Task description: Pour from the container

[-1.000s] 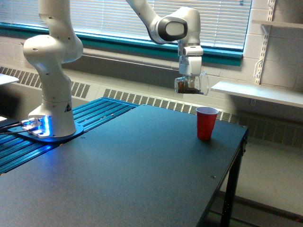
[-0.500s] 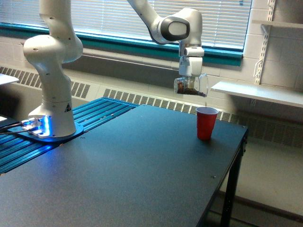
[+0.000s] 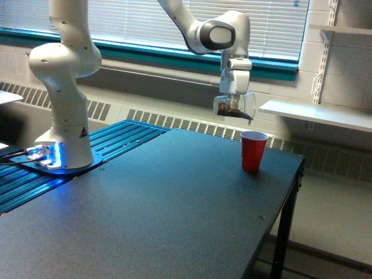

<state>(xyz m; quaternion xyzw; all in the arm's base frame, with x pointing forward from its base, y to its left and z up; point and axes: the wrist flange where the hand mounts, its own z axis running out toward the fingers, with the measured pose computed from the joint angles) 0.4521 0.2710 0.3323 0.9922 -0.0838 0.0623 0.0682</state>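
A small clear cup (image 3: 234, 106) with a side handle and dark brown contents hangs in the air, tipped over toward the exterior view's right. My gripper (image 3: 235, 93) is shut on it. The cup's lowered lip sits a little above a red plastic cup (image 3: 253, 151) with a white rim, which stands upright near the far right corner of the dark table (image 3: 157, 209). A thin dark trace shows at the clear cup's lower right lip.
The arm's white base (image 3: 63, 116) stands on a blue ribbed platform (image 3: 110, 145) at the exterior view's left. A white shelf (image 3: 319, 113) juts from the wall at the right. The table's far edge lies close behind the red cup.
The clear cup has tipped a bit further toward the red cup. The red cup has not moved.
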